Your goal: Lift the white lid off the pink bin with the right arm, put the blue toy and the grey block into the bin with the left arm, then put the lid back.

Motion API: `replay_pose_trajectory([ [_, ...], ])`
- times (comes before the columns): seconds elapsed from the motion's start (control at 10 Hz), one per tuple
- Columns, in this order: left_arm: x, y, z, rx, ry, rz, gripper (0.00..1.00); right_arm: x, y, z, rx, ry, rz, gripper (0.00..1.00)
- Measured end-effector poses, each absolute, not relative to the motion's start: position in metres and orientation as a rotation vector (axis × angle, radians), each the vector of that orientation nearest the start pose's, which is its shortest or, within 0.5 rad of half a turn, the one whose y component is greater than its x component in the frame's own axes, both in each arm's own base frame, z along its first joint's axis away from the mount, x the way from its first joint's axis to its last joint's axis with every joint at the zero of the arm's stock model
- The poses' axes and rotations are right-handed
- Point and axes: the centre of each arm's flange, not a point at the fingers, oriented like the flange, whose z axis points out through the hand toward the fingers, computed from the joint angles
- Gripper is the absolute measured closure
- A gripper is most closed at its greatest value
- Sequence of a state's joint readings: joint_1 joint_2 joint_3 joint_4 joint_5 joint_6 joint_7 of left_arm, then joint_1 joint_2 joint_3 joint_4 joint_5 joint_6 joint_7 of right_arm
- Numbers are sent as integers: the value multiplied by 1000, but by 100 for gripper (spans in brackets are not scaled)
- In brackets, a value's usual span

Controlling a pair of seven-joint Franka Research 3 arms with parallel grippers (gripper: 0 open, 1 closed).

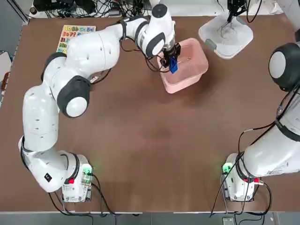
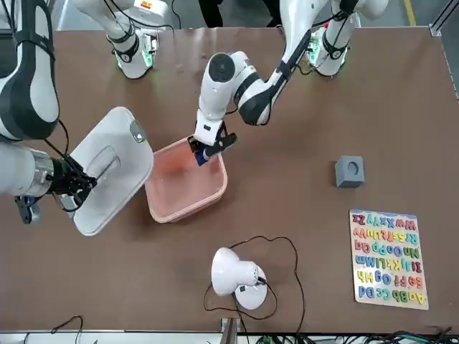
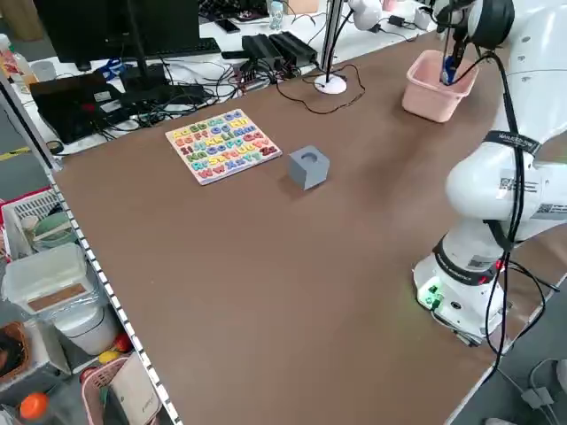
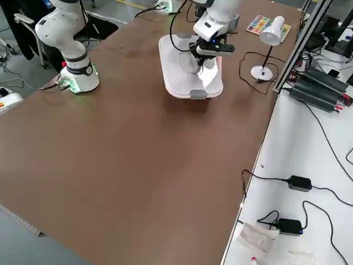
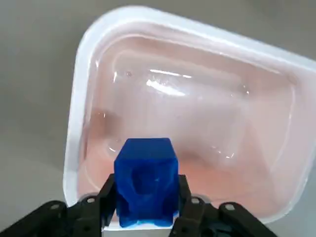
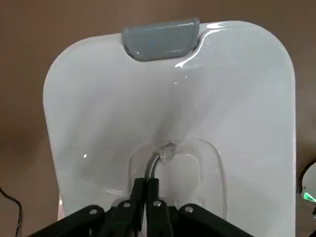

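A robotics lab: two arms (image 1: 93, 51) (image 1: 276, 136) on one table (image 1: 140, 140), with cables (image 1: 93, 8) tangled at twelve o'clock in the top view.

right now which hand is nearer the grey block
Left. The left hand, over the pink bin, is nearer the grey block; the right hand is farther, beyond the bin.
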State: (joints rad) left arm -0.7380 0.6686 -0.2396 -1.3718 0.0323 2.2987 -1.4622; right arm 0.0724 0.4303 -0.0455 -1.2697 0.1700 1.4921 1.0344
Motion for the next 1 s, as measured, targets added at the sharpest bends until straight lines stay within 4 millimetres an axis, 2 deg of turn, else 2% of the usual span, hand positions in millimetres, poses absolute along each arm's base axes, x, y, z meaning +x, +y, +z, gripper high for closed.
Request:
replay_pose_trajectory([
  [0.1, 460, -597, 362, -3319, -923, 6, 35, 662, 39, 497, -2708, 1489, 396, 94],
  [0.3, 477, -587, 373, -3323, -964, -22, 23, 662, 35, 497, -2714, 1474, 395, 94],
  [0.4, 487, -578, 379, -3310, -992, -29, 11, 662, 33, 497, -2713, 1474, 395, 94],
  [0.5, 503, -556, 388, -3247, -1024, -9, 7, 662, 32, 497, -2715, 1469, 395, 94],
  [0.7, 538, -481, 421, -3102, -981, 59, 7, 662, 31, 497, -2723, 1450, 394, 94],
  [0.8, 549, -446, 435, -3073, -962, 68, 7, 662, 30, 497, -2727, 1444, 395, 94],
  [1.0, 547, -385, 435, -3061, -839, 67, 7, 661, 27, 496, -2729, 1441, 403, 94],
])
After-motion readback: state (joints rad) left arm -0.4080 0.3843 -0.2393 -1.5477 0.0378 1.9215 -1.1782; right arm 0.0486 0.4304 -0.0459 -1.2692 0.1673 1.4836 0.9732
